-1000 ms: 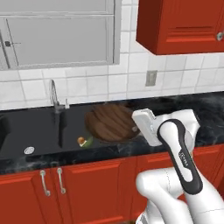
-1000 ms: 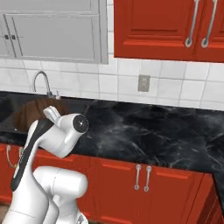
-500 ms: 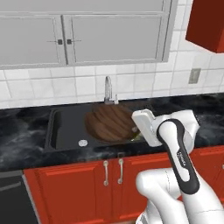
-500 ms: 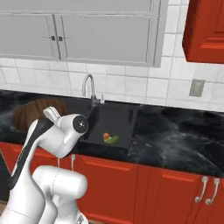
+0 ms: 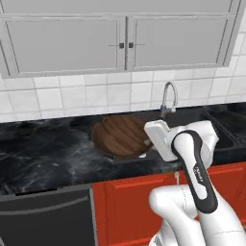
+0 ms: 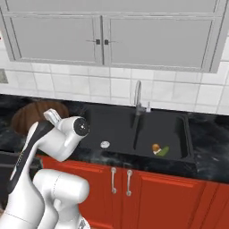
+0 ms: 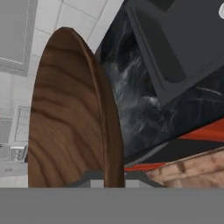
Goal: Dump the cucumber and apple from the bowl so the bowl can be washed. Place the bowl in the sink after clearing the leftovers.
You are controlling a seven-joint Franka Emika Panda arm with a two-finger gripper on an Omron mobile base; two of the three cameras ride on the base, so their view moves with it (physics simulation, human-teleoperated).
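Observation:
My gripper [image 7: 107, 178] is shut on the rim of the dark wooden bowl [image 7: 70, 113], which I hold tilted on edge with nothing in it. In the left base view the bowl [image 5: 120, 136] hangs over the black counter, left of the hand, with its inner face to the camera. From the right, the bowl [image 6: 32, 117] shows behind my arm, left of the sink [image 6: 120, 127]. The light-green cucumber [image 6: 163, 151] and the small orange apple [image 6: 155, 147] lie together on the sink floor near its right wall.
A curved grey faucet [image 6: 137, 97] stands behind the basin and a round silver drain [image 6: 104, 144] sits in its left half. Black marble counter [image 5: 43, 153] stretches left of the bowl. A dark appliance front [image 5: 45, 216] lies below it, red cabinets beside it and grey wall cabinets above.
The whole picture has slid to the right, so the base has moved left along the counter. The bowl stays in my gripper in the same pose. Cucumber and apple still lie in the sink.

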